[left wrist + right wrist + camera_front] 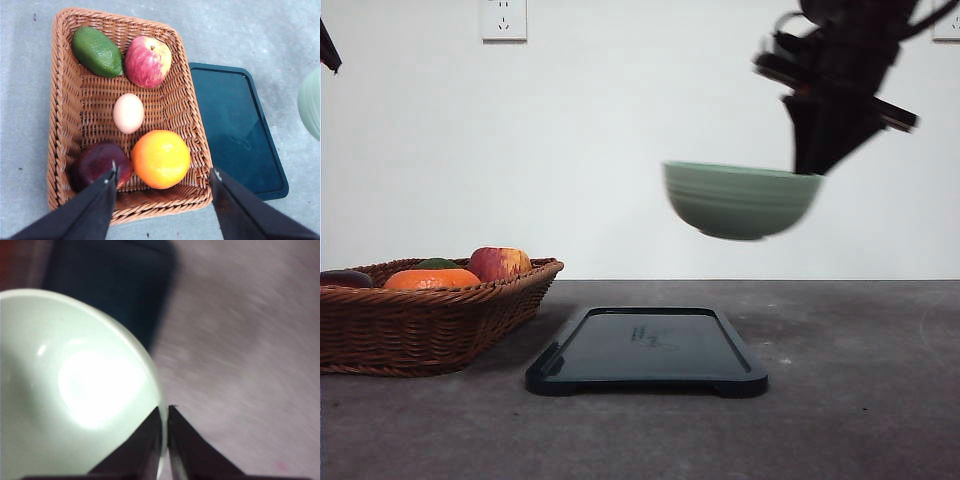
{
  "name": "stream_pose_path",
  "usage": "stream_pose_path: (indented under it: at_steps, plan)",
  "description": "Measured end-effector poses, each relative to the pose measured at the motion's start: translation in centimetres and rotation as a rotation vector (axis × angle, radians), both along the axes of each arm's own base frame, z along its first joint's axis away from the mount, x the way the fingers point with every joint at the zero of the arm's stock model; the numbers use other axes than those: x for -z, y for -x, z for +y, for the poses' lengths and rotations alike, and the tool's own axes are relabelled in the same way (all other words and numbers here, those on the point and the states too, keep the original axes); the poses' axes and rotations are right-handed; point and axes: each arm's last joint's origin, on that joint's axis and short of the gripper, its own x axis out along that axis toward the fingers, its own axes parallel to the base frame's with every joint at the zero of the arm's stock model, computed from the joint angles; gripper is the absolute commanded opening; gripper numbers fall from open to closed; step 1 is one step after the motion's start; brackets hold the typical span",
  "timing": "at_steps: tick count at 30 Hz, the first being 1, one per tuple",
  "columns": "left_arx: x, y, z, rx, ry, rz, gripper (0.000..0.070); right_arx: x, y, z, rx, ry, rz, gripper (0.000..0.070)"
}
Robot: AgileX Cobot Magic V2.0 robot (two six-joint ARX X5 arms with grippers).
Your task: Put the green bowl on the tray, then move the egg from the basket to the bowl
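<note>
The right tool (164, 440) is pinched on the rim of the green bowl (740, 198), one finger inside the wall and one outside, at the bowl's right edge in the front view. The bowl hangs in the air, slightly tilted, well above the table (860, 380) and over the right part of the tray (650, 350), touching nothing else. The tray lies flat on the table with its glossy surface bare, just beside the basket (420, 320).

The left tool (162, 180) hovers over the basket with its fingers spread wide. Between and beyond the fingertips lie a dark red fruit (97, 162) and an orange (161, 158). The egg (128, 113) rests on the basket floor near the middle, just past those two, apart from the tool. Farther on sit an apple (147, 61) and a green avocado (96, 51) side by side.
</note>
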Motion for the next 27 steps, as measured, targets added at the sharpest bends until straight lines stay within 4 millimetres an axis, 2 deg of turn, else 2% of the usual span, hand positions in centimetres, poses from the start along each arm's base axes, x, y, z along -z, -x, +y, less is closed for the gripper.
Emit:
stream_pose_path:
  at_steps: [5, 11, 23, 27]
  plan:
    - [0.0, 0.0, 0.0, 0.000, 0.000, 0.000, 0.0351, -0.7, -0.6, 2.7, -0.058, -0.015, -0.028, 0.0000]
    - [0.0, 0.0, 0.0, 0.000, 0.000, 0.000, 0.0351, 1.7, -2.3, 5.0, -0.079, 0.011, 0.034, 0.0000]
    - [0.0, 0.0, 0.0, 0.000, 0.000, 0.000, 0.0351, 6.4, -4.4, 6.4, -0.079, 0.069, 0.127, 0.0000]
    - [0.0, 0.0, 0.0, 0.000, 0.000, 0.000, 0.0351, 6.9, -4.8, 6.6, -0.074, 0.079, 0.108, 0.0000]
